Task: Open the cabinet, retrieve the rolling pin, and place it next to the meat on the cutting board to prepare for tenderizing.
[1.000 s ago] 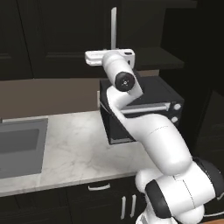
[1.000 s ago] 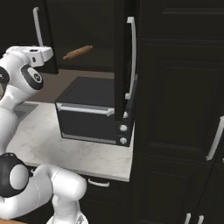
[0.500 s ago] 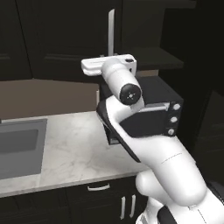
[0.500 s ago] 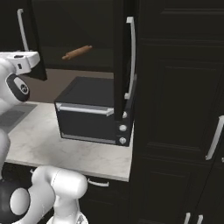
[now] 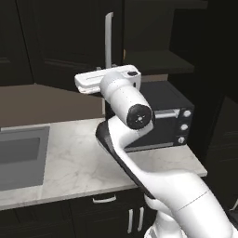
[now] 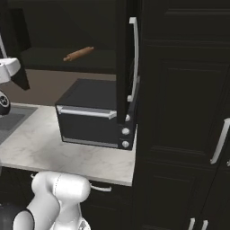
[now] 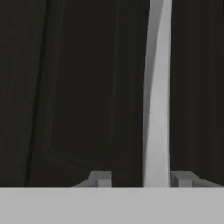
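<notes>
The cabinet's right door stands swung open, edge-on, its silver handle facing out. Inside, the brown rolling pin lies on the dark shelf. The left door is partly swung out, and my gripper is at the lower end of its handle. In the hand view that handle runs upright between my fingers, nearer the right one, with the gripper open wider than the bar. The cutting board is out of view.
A black boxy appliance with a horizontal bar sits on the marble counter under the cabinet. A sink lies at the counter's left. Tall dark doors stand to the right. Low cabinets run below the counter.
My hand has drawn back and left from the cabinet with the left door's handle between its fingers, and that door has swung further out. The rolling pin has not moved.
</notes>
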